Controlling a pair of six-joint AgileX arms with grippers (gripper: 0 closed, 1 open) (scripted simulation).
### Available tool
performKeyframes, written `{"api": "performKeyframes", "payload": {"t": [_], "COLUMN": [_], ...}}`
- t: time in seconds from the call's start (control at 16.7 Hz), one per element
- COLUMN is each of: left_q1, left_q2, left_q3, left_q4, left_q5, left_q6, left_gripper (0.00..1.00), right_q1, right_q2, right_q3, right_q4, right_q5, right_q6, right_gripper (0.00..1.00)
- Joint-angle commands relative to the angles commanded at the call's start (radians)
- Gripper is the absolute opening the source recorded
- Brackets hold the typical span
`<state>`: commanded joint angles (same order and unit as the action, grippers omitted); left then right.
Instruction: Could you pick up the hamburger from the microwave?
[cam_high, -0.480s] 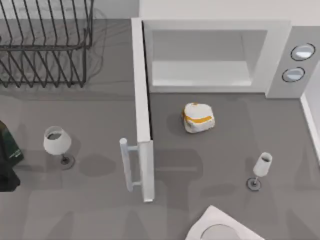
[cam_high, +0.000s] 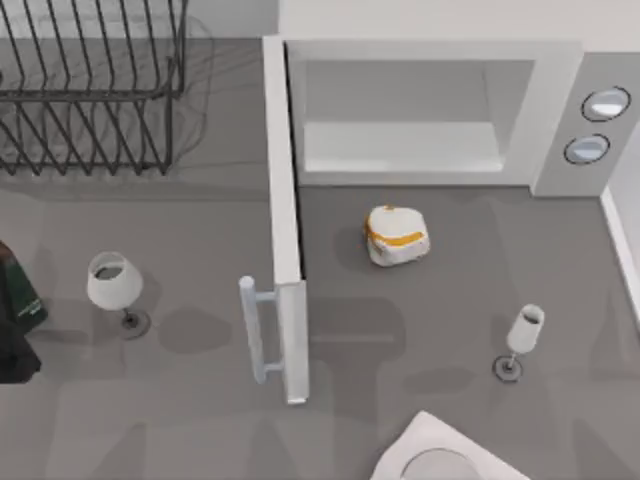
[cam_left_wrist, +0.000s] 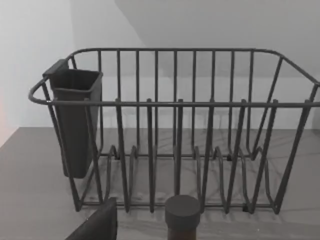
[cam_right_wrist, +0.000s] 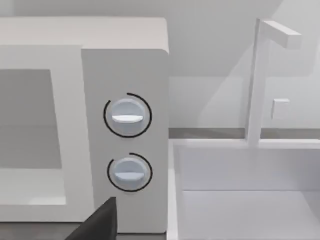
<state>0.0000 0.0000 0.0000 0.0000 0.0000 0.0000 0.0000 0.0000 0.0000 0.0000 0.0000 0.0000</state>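
Almost nothing has shifted since half a second ago: the hamburger (cam_high: 397, 236) sits where it did, and only the dark bulk of my left arm (cam_high: 15, 320) at the table's left edge has crept a touch.

The hamburger lies on the table just in front of the microwave (cam_high: 430, 105), outside the pale cavity, right of the open door (cam_high: 286, 240) with its bar handle (cam_high: 252, 330). A wine glass (cam_high: 520, 338) stands well apart to its front right, another (cam_high: 112, 285) left of the door.

To do this pickup well, I judge the right arm should take it, since the door walls off my left side: come down from above, jaws spread across the orange band, clear of the door and the nearer glass.

My left wrist faces the black wire rack (cam_left_wrist: 175, 130); my right wrist faces the microwave's two dials (cam_right_wrist: 128, 145), so both arms seem parked low and back. A dark sliver, perhaps a finger, edges each wrist view, but I cannot tell whether either gripper is spread or closed.
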Motion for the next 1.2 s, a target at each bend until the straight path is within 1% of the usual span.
{"api": "performKeyframes", "payload": {"t": [0.96,1.2], "left_q1": [0.000,0.000], "left_q2": [0.000,0.000], "left_q3": [0.000,0.000], "left_q4": [0.000,0.000], "left_q5": [0.000,0.000], "left_q6": [0.000,0.000], "left_gripper": [1.00,1.00], "right_q1": [0.000,0.031], "right_q2": [0.000,0.089], "right_q3": [0.000,0.036], "right_q4": [0.000,0.039], "right_q5": [0.000,0.029], "right_q6": [0.000,0.014], "right_gripper": [1.00,1.00]}}
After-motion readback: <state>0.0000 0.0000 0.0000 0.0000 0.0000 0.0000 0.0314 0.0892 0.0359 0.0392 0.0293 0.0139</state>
